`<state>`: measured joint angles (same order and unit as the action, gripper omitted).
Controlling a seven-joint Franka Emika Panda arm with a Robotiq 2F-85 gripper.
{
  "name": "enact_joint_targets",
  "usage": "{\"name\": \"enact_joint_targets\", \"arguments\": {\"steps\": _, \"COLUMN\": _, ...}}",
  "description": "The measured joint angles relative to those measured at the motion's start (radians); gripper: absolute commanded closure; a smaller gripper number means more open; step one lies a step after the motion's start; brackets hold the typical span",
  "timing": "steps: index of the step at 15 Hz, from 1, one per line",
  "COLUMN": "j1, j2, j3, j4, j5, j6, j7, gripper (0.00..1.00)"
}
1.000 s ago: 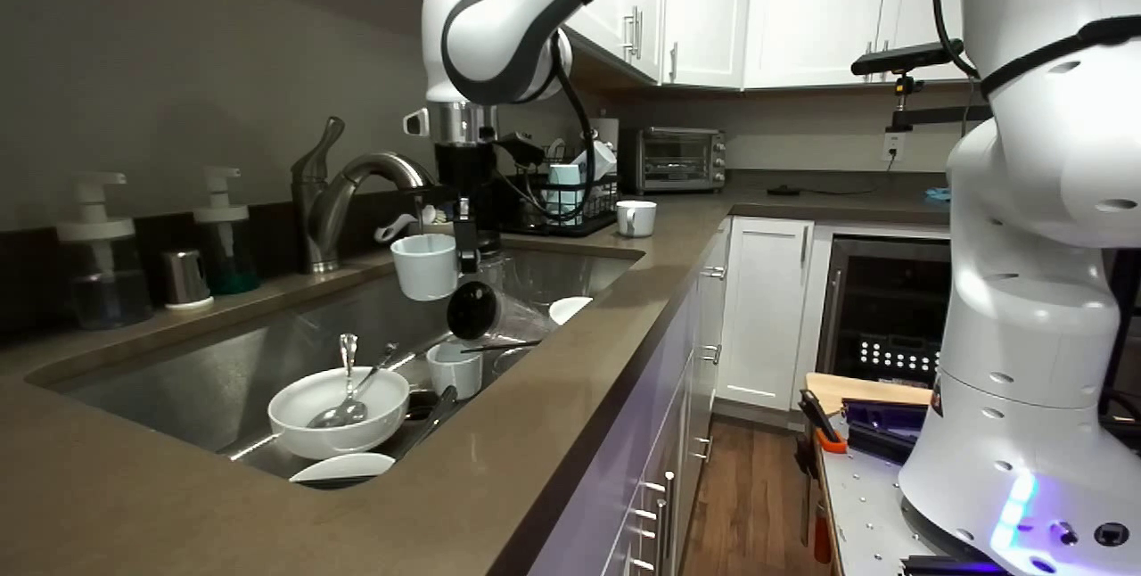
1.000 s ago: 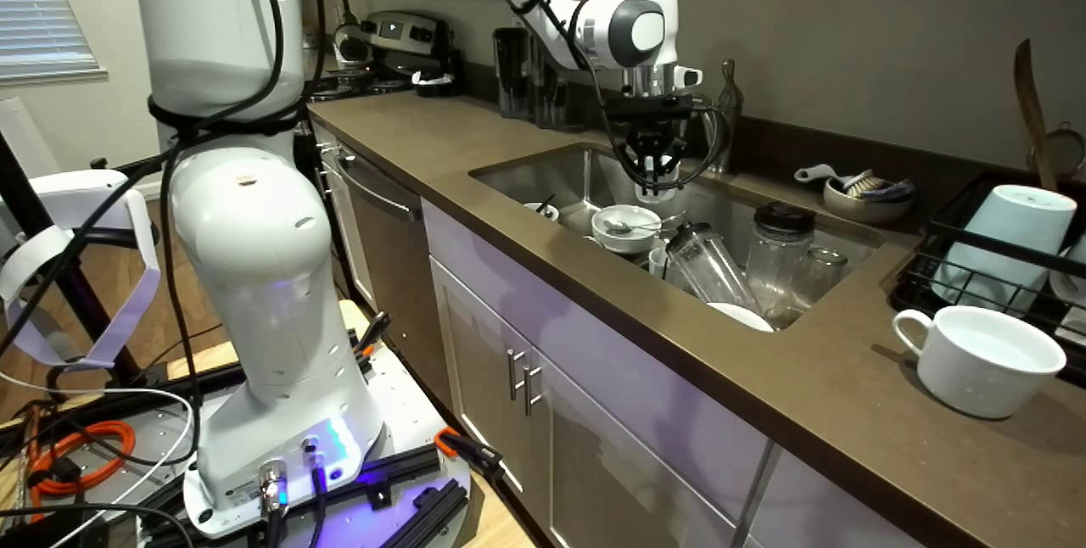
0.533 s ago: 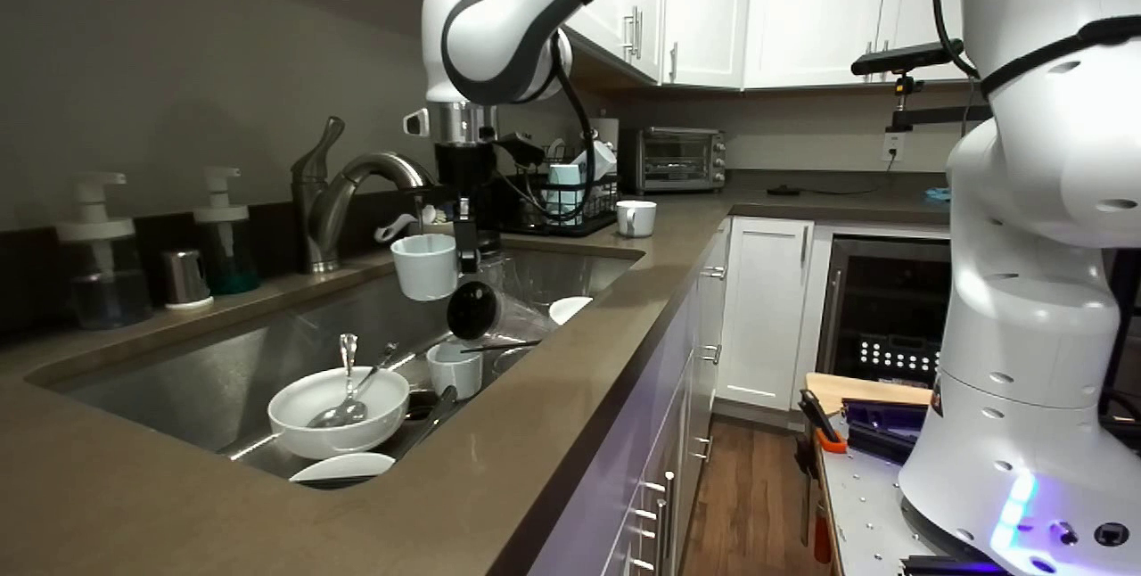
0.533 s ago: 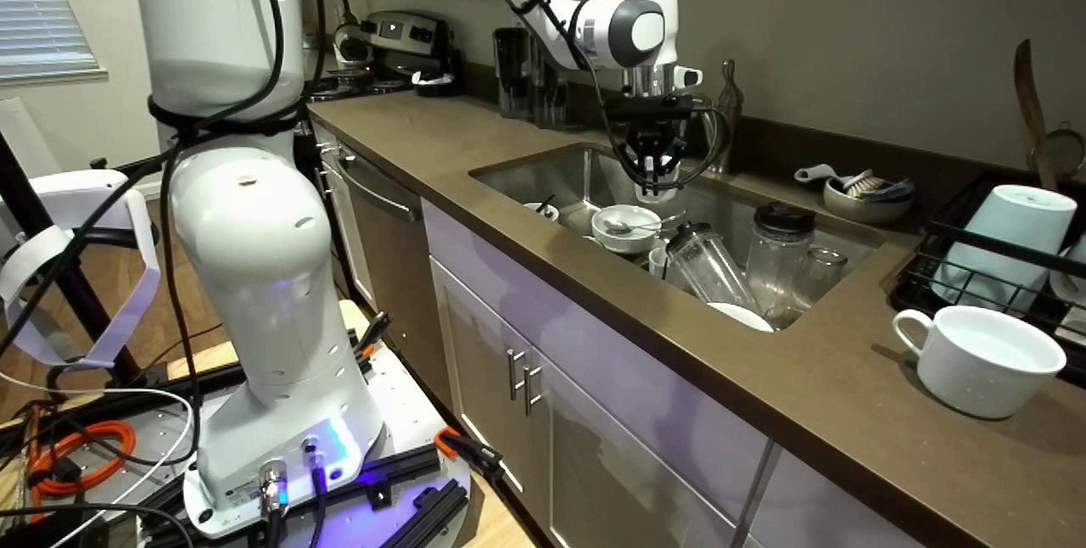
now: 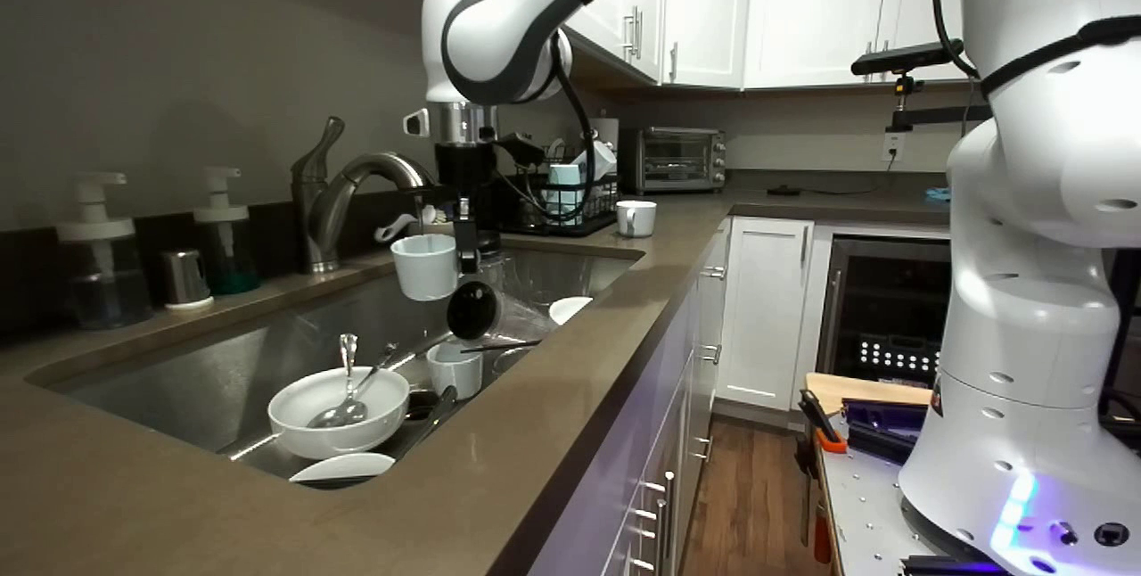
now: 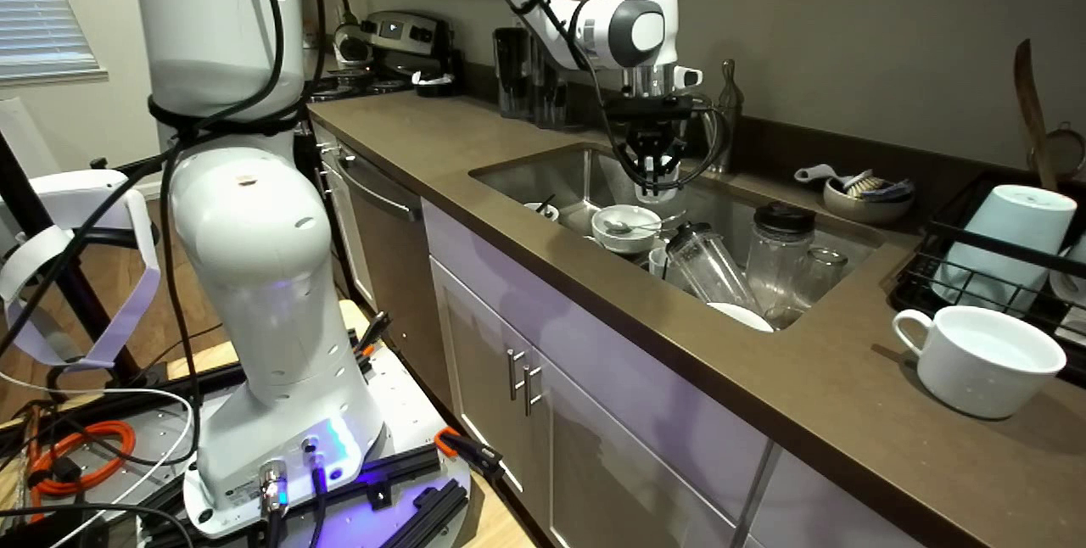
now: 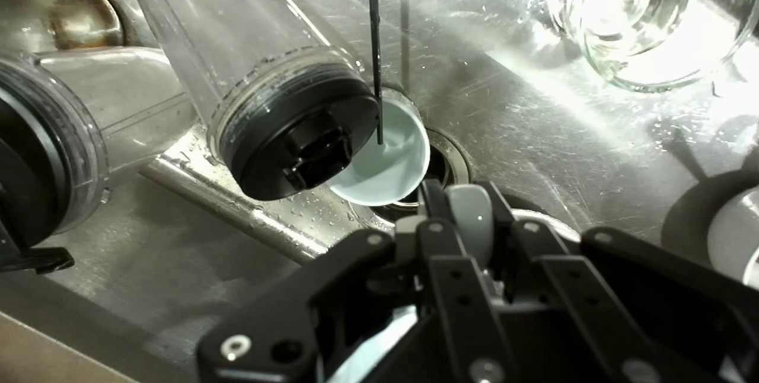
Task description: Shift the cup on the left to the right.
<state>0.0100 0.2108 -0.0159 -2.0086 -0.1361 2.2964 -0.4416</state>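
Steel sink (image 5: 218,389) beneath; jaws clamped on white cup (image 5: 425,271), mouth up, axis near vertical.

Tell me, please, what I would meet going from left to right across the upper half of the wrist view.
Upright black-lidded bottle at the left edge, tilted black-lidded bottle, white cup, round clear glass vessel.

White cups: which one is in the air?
The upper cup, held by the end effector over the sink; the lower cup sits inside it, and the loop-handled mug stands on the counter.
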Motion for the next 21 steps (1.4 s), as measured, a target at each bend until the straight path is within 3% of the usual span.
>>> {"name": "enact_joint_targets", "arguments": {"steps": 14, "j1": 0.0, "j2": 0.0, "j3": 0.0, "j4": 0.0, "j5": 0.0, "j6": 0.0, "j7": 0.0, "gripper": 0.84}}
{"name": "enact_joint_targets", "arguments": {"steps": 15, "j1": 0.0, "j2": 0.0, "j3": 0.0, "j4": 0.0, "j5": 0.0, "j6": 0.0, "j7": 0.0, "gripper": 0.95}}
{"name": "enact_joint_targets", "arguments": {"steps": 21, "j1": -0.004, "j2": 0.006, "j3": 0.001, "j4": -0.01, "j5": 0.0, "j6": -0.031, "j7": 0.0, "gripper": 0.95}}
